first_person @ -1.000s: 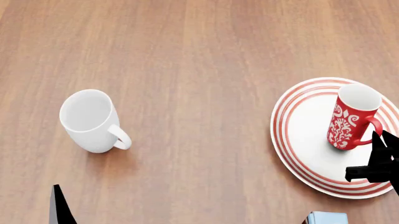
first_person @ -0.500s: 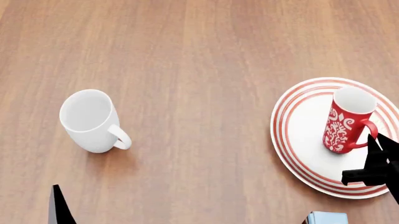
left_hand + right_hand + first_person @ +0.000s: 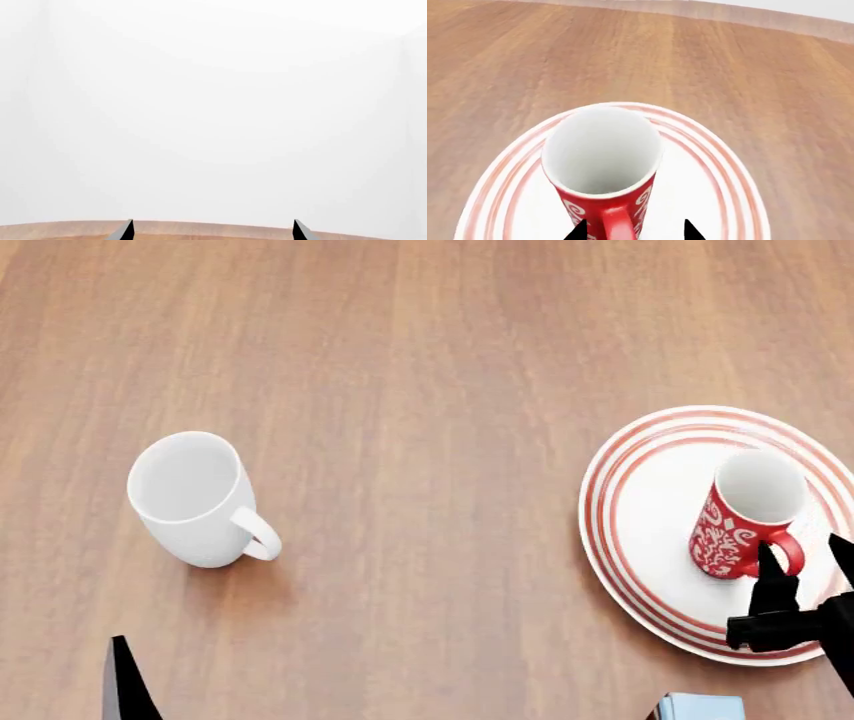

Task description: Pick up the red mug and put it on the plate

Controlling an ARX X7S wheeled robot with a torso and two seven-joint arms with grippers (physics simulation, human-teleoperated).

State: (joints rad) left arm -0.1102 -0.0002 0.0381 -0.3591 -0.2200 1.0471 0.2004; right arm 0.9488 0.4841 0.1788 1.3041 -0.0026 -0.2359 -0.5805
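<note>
Standing upright on the round red-ringed white plate (image 3: 641,530), the tall red swirl-patterned mug (image 3: 737,525) needs the spread right gripper (image 3: 805,565) drawn straight back off its handle.

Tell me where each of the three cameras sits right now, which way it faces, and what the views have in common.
Head view: on the robot's head, looking forward and down at the table, white mug, red mug on the plate; right gripper and part of the left arm show.
Left wrist view: near the left gripper, facing blank white background over the table edge.
Right wrist view: near the right gripper, looking down on the red mug.
Shared: head and right wrist both show the red mug on the plate.
</note>
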